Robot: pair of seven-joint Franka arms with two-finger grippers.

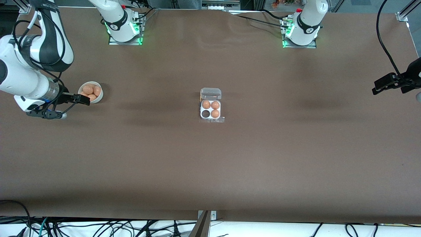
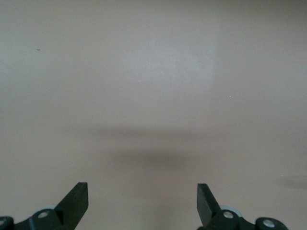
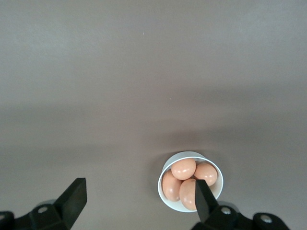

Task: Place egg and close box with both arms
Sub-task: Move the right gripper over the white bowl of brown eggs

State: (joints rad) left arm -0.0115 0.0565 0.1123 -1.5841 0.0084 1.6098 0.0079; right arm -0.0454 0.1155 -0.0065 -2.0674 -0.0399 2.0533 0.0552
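Egg carton (image 1: pixel 210 109) mid-table, clear lid (image 1: pixel 210 93) swung open, three eggs (image 1: pixel 210 107) in its cells, the cell nearest the front camera toward the right arm's end vacant. White bowl (image 1: pixel 90 92) of four eggs (image 3: pixel 189 179) toward the right arm's end. Right gripper (image 1: pixel 77 98) hanging just beside the bowl, fingers spread wide, empty. Left gripper (image 2: pixel 143 201) waiting over bare table (image 2: pixel 153 72) at its own end, fingers wide, empty

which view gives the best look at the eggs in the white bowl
The right wrist view: the eggs fill the white bowl large, just past the open right end effector. The front view shows them small; the left wrist view shows none.
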